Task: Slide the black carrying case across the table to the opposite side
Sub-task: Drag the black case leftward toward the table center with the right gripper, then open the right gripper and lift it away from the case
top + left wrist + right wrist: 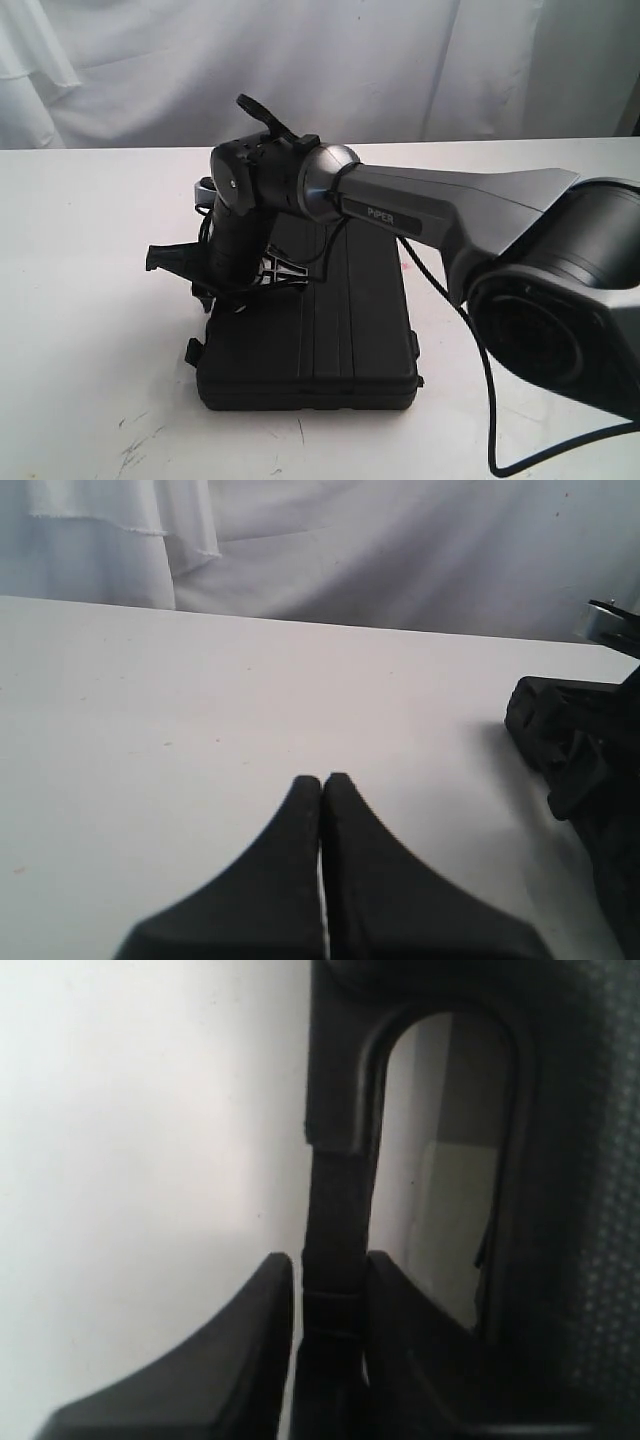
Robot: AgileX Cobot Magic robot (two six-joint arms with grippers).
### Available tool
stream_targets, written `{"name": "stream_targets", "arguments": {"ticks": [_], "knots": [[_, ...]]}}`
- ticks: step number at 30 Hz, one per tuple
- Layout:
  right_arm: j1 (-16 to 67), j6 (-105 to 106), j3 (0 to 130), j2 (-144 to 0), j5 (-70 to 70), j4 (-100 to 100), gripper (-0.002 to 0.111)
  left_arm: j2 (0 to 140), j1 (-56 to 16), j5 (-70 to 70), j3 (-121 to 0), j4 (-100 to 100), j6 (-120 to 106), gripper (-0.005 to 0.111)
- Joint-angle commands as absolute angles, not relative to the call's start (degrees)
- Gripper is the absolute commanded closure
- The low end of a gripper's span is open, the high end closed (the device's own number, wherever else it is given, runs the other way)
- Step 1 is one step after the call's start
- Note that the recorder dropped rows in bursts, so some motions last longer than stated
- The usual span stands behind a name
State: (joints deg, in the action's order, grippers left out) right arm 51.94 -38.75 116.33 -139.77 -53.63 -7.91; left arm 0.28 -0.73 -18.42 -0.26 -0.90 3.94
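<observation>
Cloth [350, 60], white and creased, hangs behind the table [90, 300], whose white top shows dark scuff marks [130, 450] near its front edge. The black carrying case [330, 340] lies flat on it, toward 6 o'clock from the table's middle. The right arm [450, 205] reaches in from 3 o'clock, and the right gripper [330, 1260] points down at the case's 9 o'clock edge. Its fingers are opening around the bar of the handle [335, 1190], one on each side. The left gripper [322, 780] hovers over bare tabletop, its two fingers pressed together with nothing between them.
</observation>
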Motion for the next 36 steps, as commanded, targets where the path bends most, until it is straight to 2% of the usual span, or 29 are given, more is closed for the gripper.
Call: {"name": "stream_targets", "arguments": {"ticks": [1, 4, 9, 11, 16, 20, 23, 31, 36], "knots": [[52.1, -38.6, 117.1, -139.0, -53.6, -7.5, 0.068, 0.0, -0.6, -18.0, 0.0, -0.9, 4.0, 0.107], [51.6, -38.0, 117.7, -138.1, -56.1, -7.0, 0.062, 0.0, -0.6, -18.0, 0.0, -0.9, 4.0, 0.107], [49.5, -31.7, 118.6, -135.0, -60.3, -6.4, 0.066, 0.0, -0.6, -18.0, 0.0, -0.9, 4.0, 0.107], [48.5, -28.9, 118.6, -133.0, -61.0, -6.4, 0.076, 0.0, -0.6, -18.0, 0.0, -0.9, 4.0, 0.107], [47.5, -20.2, 118.6, -127.9, -60.9, -1.9, 0.108, 0.0, -0.6, -18.0, 0.0, -0.9, 4.0, 0.107], [47.5, -16.6, 117.1, -123.7, -56.9, 1.4, 0.108, 0.0, -0.6, -18.0, 0.0, -0.9, 4.0, 0.107], [47.5, -15.8, 111.2, -119.5, -51.1, 0.7, 0.108, 0.0, -0.6, -18.0, 0.0, -0.9, 4.0, 0.107], [47.5, -12.8, 82.9, -101.8, -26.1, 0.7, 0.108, 0.0, -0.6, -18.0, 0.0, -0.9, 4.0, 0.107], [47.5, -9.6, 70.5, -90.0, -18.4, 0.7, 0.108, 0.0, -0.6, -18.0, 0.0, -0.9, 4.0, 0.107]]}}
